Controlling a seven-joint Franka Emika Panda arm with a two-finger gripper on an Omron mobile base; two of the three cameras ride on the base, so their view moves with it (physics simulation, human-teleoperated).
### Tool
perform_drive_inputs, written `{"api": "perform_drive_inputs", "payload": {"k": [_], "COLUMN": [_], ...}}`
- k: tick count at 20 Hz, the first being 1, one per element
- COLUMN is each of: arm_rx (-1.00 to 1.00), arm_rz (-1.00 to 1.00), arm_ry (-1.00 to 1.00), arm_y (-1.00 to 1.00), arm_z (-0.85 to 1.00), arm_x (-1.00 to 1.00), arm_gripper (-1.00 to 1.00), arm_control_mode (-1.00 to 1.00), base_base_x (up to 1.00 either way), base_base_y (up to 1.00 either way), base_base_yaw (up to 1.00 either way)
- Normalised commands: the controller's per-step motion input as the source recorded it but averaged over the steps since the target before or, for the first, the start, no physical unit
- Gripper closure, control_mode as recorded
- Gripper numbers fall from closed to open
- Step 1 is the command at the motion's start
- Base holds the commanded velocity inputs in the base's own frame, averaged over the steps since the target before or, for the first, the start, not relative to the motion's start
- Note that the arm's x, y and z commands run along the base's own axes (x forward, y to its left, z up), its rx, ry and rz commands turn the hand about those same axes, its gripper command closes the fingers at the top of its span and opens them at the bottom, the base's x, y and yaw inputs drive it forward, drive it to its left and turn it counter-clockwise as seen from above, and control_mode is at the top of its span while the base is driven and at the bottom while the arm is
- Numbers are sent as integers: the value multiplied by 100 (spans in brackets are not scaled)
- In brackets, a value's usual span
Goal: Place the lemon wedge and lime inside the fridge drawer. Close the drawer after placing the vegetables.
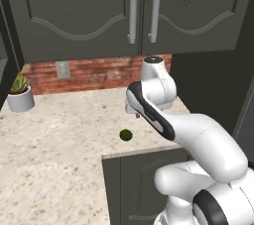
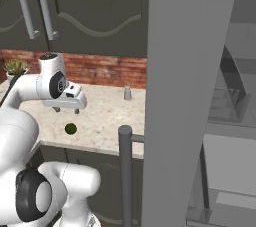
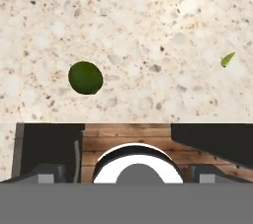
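Overhead, the hand [image 2: 64, 109], its finger spread impossible to tell, hung above the worktop [image 1: 59, 120], seemingly lining up on the lime [image 3: 85, 77] and lemon wedge [image 3: 227, 59].

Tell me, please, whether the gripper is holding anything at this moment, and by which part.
Nothing is held. The gripper hangs above the counter, where the lime and the lemon wedge lie apart and untouched.
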Motion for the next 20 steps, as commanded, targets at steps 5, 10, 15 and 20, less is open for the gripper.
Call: {"api": "perform_drive_inputs", "payload": {"k": [5,10,15,20], "arm_rx": [0,0,0,0], "arm_rz": [7,9,8,9], "arm_ry": [3,0,5,6], "arm_y": [60,13,1,0], "arm_z": [-31,-60,-69,-53], "arm_x": [0,9,42,31], "arm_gripper": [-100,-100,-100,-100], "arm_control_mode": [-100,-100,-100,-100], "base_base_x": [0,0,0,0], "base_base_y": [0,0,0,0], "base_base_yaw": [0,0,0,0]}}
